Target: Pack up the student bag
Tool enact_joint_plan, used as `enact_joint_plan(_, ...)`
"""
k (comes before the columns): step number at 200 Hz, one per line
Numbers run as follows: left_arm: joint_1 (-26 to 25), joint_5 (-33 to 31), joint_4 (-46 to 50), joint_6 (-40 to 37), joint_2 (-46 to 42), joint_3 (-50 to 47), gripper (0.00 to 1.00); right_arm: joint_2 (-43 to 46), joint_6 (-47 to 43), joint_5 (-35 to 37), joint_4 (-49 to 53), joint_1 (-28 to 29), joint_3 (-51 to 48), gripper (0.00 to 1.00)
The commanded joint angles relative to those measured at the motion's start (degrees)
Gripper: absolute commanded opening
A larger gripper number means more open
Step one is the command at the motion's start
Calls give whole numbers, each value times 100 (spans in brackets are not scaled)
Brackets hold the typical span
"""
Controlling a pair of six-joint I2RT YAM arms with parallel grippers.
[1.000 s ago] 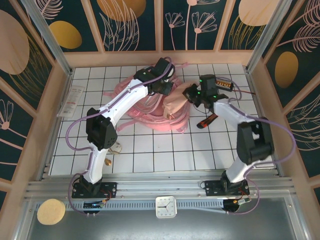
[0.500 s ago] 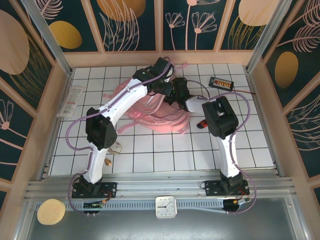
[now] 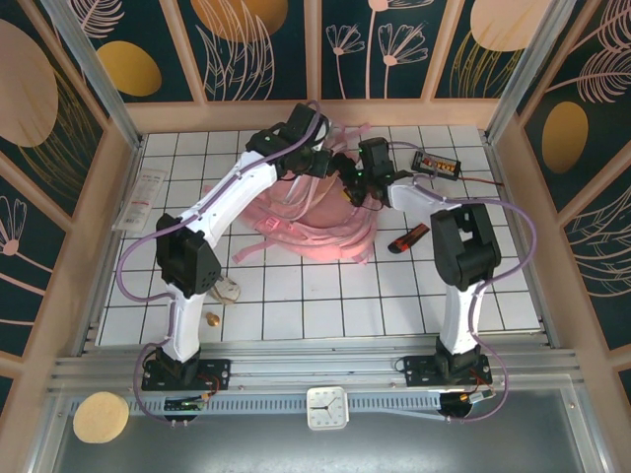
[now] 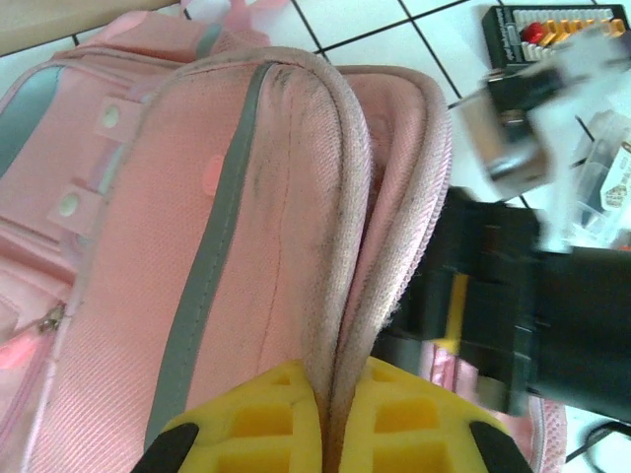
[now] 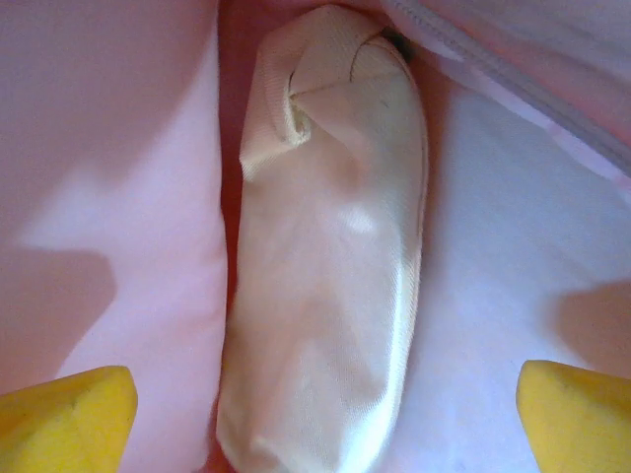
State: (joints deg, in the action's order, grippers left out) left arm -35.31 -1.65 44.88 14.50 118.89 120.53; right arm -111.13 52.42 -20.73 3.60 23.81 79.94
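The student bag point(image 3: 296, 212), a big pale pink backpack, lies in the middle of the tiled table. My left gripper point(image 3: 320, 163) is shut on the rim of its opening; in the left wrist view the yellow fingers point(image 4: 246, 424) pinch the piped edge of the student bag point(image 4: 246, 197). My right gripper point(image 3: 353, 182) reaches into the opening beside it, its black body point(image 4: 513, 296) close to that rim. In the right wrist view the right gripper point(image 5: 325, 424) stands open, with a cream fabric pouch point(image 5: 330, 266) lying loose on the pink lining point(image 5: 108, 148) between its fingertips point(image 5: 64, 409).
A black and orange-red tool point(image 3: 409, 237) lies right of the bag. A small black frame with beads point(image 3: 437, 163) sits at the back right, also in the left wrist view point(image 4: 552, 25). A clear packet point(image 3: 141, 197) lies at the left edge. Small items point(image 3: 225, 289) rest near the left arm.
The right arm swung left into the bag's opening with the cream pouch, then opened its gripper and let the pouch go inside. The left gripper kept its hold on the rim.
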Motion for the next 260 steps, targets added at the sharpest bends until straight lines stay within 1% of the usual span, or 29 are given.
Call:
enact_joint_plan(1, 61, 46, -367, 103, -258, -293, 0, 778, -585, 277, 427, -34, -313, 99)
enact_joint_plan(18, 60, 129, -419, 213, -268, -482, 0, 1389, -585, 560, 610, -124, -747, 99)
enact_joint_plan(30, 59, 99, -423, 279, -366, -578, 27, 1860, -685, 898, 937, -160, -918, 99)
enact_joint_plan(41, 61, 37, -452, 303, -559, -716, 40, 2252, -779, 1237, 1337, -189, -970, 99)
enact_joint_plan(60, 59, -295, -188, 285, -950, -899, 69, 2782, -869, 1592, 1972, -291, -985, 99)
enact_joint_plan(72, 59, -676, 102, 289, -1261, -1094, 80, 3006, -923, 1709, 2222, -374, -958, 99)
enact_joint_plan(84, 125, -1113, 322, 412, -1693, -1450, 86, 3122, -998, 1739, 2303, -416, -905, 99)
enact_joint_plan(93, 276, -1307, 432, 634, -2024, -1824, 87, 3083, -1098, 1621, 2248, -418, -823, 99)
enact_joint_plan(99, 469, -1324, 442, 831, -2370, -2097, 88, 3016, -1138, 1511, 2209, -421, -757, 99)
enact_joint_plan(112, 1031, -1145, 382, 1194, -2942, -2837, 88, 2787, -1163, 1242, 2074, -386, -624, 99)
enact_joint_plan(124, 1577, -916, 135, 1293, -3372, -3524, 89, 2546, -1131, 975, 1950, -330, -498, 99)
enact_joint_plan(137, 2111, -872, -27, 1265, -3594, -4047, 89, 2292, -1052, 724, 1828, -240, -356, 99)
enact_joint_plan(160, 2917, -1263, -344, 1036, -3645, -4681, 90, 1930, -903, 262, 1633, -126, -176, 99)
enact_joint_plan(178, 3431, -1471, -790, 770, -3396, -4941, 90, 1668, -872, -37, 1635, -57, 25, 99)
enact_joint_plan(191, 3655, -1697, -1021, 557, -3029, -4864, 90, 1483, -931, -210, 1812, -22, 280, 99)
enact_joint_plan(206, 3893, -1738, -1316, 423, -2582, -4641, 90, 1307, -1027, -301, 2125, 19, 600, 99)
enact_joint_plan(228, 4236, -1578, -1682, 343, -2108, -4257, 91, 1189, -1116, -317, 2450, 77, 846, 99)
enact_joint_plan(232, 4292, -1521, -1749, 328, -1886, -4194, 91, 1186, -1106, -319, 2479, 78, 854, 99)
enact_joint_plan(260, 4622, -1287, -1878, 315, -1158, -3715, 92, 1177, -925, -339, 2549, 81, 847, 99)
